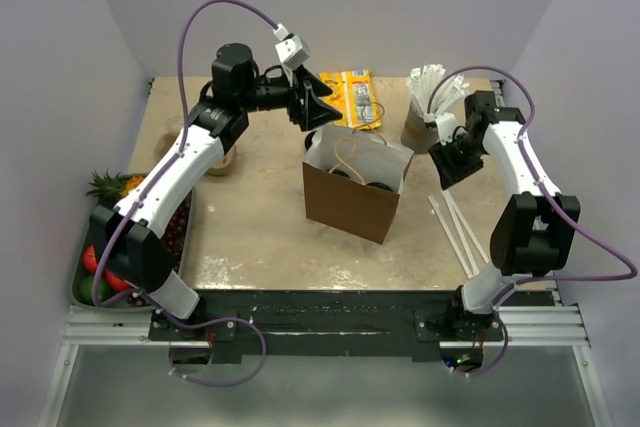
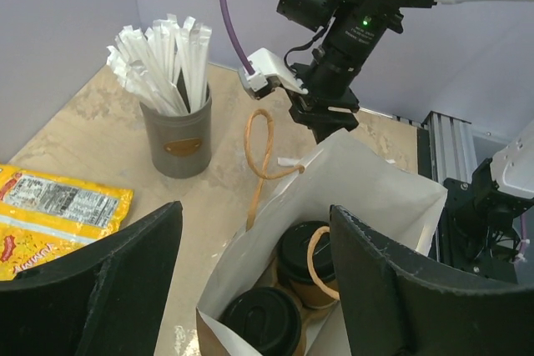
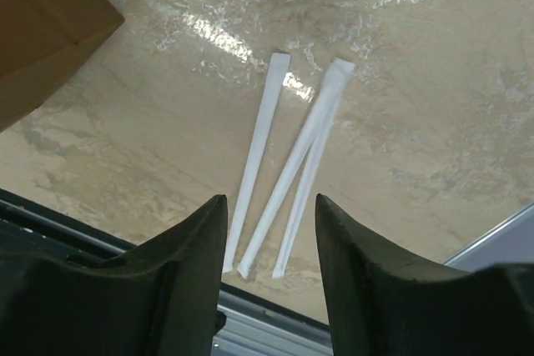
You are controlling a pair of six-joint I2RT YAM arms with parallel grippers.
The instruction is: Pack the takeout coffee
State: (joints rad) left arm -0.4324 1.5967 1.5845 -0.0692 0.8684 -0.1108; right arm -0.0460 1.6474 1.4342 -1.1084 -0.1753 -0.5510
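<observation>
Packing appears nearly complete.
Both lidded cups (image 2: 313,256) sit in the bag (image 1: 350,209); left hand (image 2: 254,210) released, empty above it; right hand (image 3: 269,202) released over three straws (image 3: 304,143) at the bag's four o'clock.

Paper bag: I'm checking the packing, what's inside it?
One lidded cup and a second cup stand inside the paper bag; its walls hide their bases and anything beneath.
</observation>
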